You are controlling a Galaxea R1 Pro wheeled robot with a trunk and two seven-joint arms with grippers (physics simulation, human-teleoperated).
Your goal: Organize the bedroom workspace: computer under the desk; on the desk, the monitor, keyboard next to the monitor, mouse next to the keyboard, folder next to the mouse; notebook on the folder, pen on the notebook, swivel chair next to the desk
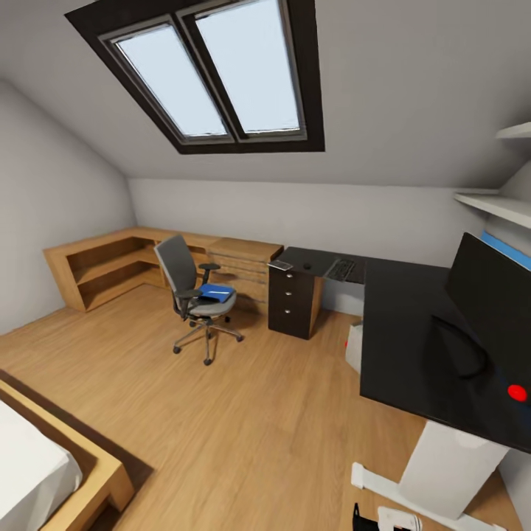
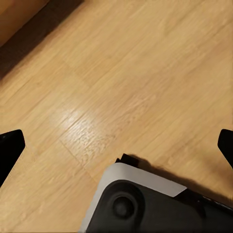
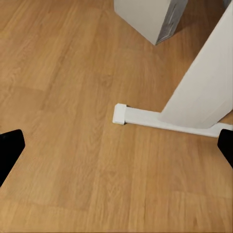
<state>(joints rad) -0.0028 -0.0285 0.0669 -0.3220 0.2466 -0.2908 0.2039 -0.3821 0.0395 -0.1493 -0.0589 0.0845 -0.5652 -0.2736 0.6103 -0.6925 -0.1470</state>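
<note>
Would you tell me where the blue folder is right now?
In the head view, the folder lies on the swivel chair seat, left of the desk drawers.

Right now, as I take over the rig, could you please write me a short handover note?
Left claw and right claw: both open, empty, hanging over bare floor.
Swivel chair stands apart from the desk, by the wooden cabinet; the blue folder lies on its seat.
Monitor is on the desk, near end. Keyboard lies at the far end, well away from the monitor. A small flat item sits over the drawer unit; too small to identify.
Computer is under the desk.
Done: computer, monitor.
Left: keyboard, mouse, folder, notebook, pen, chair.
</note>
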